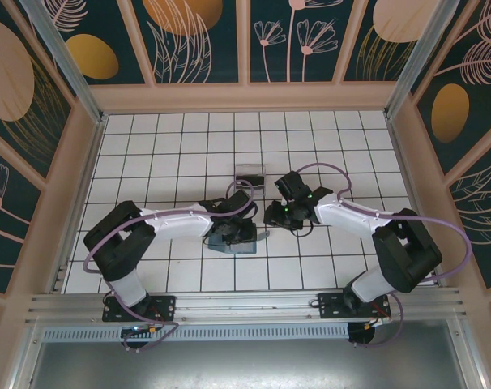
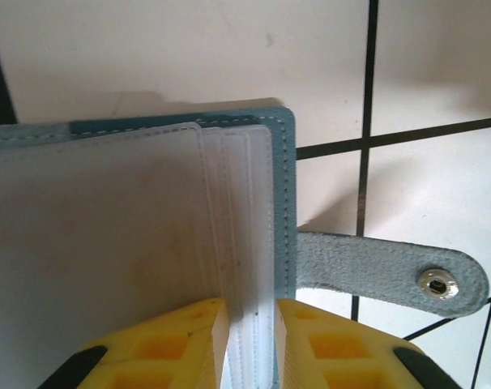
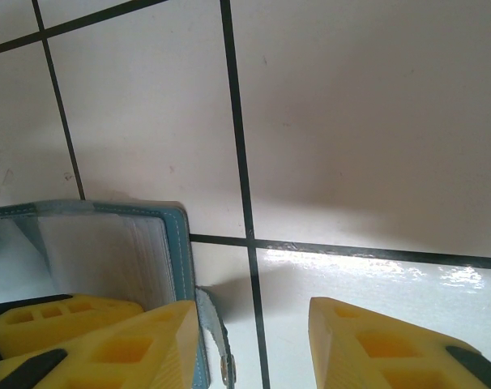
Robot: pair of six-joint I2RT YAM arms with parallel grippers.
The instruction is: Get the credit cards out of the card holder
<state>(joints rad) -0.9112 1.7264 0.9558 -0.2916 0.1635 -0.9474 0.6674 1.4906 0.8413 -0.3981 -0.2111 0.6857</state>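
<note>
The teal card holder (image 1: 236, 237) lies open on the tiled floor between the two arms. In the left wrist view my left gripper (image 2: 252, 324) is part open over the edge stack of its clear plastic sleeves (image 2: 237, 227), just inside the teal cover (image 2: 288, 162). Its strap with a metal snap (image 2: 395, 271) sticks out to the right. My right gripper (image 3: 252, 312) stands open just right of the holder's corner (image 3: 179, 243), above the strap (image 3: 215, 336) and bare tile. The credit cards are hidden; the frosted sleeves show nothing I can make out.
A small clear plastic box (image 1: 249, 174) sits one tile behind the holder. Wooden walls ring the white tiled floor (image 1: 181, 146). The right arm's purple cable (image 1: 326, 174) loops over the floor behind its wrist.
</note>
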